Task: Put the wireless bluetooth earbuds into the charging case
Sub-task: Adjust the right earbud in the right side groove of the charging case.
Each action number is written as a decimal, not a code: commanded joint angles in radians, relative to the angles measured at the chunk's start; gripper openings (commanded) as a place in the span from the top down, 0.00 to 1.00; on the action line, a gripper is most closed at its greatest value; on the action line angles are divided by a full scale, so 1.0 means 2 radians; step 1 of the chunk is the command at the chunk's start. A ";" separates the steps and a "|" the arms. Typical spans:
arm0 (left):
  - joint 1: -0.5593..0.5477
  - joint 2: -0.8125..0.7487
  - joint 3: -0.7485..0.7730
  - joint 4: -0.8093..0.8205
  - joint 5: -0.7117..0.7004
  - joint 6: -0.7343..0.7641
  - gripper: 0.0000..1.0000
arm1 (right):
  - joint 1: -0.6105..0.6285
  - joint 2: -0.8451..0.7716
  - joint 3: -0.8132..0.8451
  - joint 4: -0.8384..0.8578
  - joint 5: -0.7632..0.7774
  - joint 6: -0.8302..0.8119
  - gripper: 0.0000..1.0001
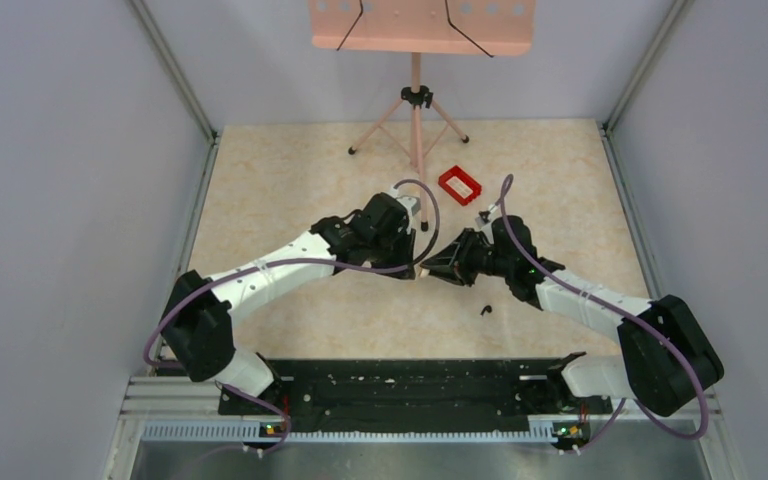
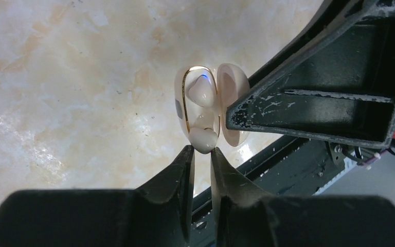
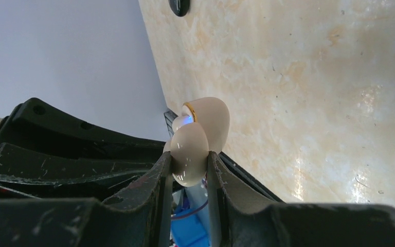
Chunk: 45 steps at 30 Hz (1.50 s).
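Nearest the bases, on the table [image 1: 290, 200] just ahead of the right arm [image 1: 580, 295], lies one small black earbud [image 1: 486, 309], well apart from both grippers. Apart from it I can make out two cream earbuds, one in the upper socket of the open case and one at the left fingertips.

Beyond it, at mid-table, the two arms meet tip to tip with the case [image 2: 201, 98] held between them. In the wrist views it seems to be clear of the table top. The case looks pale cream and stands open. One half has a gold rim round its inner face and a small blue light near the top.

The left gripper [image 2: 201, 150] has its fingers nearly together, pinching a cream earbud at the lower end of that half. The right gripper [image 3: 189, 155] is clamped on the other half, the lid [image 2: 234, 87], with one finger on each side of it. In the left wrist view a right fingertip touches the lid's edge.

Farther on, a red tray [image 1: 460, 185] rests on the table just beyond the right gripper, touching nothing. Farthest off stands a pink stand [image 1: 416, 95], its tripod feet on the far part of the table.
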<state>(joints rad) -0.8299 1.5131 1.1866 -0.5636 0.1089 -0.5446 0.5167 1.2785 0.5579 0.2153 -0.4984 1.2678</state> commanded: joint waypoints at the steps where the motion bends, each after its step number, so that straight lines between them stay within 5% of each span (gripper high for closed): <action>1: 0.000 0.005 0.028 0.008 0.059 0.057 0.77 | 0.006 -0.014 0.024 -0.002 -0.059 -0.036 1.00; 36: 0.000 0.015 0.055 -0.038 0.102 0.108 0.75 | 0.006 -0.067 0.002 -0.028 -0.060 -0.040 1.00; 41: 0.000 0.010 0.056 -0.034 0.104 0.105 0.64 | 0.006 -0.065 0.007 -0.030 -0.062 -0.044 1.00; 45: 0.000 0.003 0.065 -0.043 0.103 0.100 0.41 | 0.006 -0.065 0.004 -0.031 -0.058 -0.043 1.00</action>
<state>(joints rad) -0.8291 1.5478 1.2644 -0.6746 0.3019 -0.3367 0.5167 1.1713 0.5545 0.0978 -0.6003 1.1713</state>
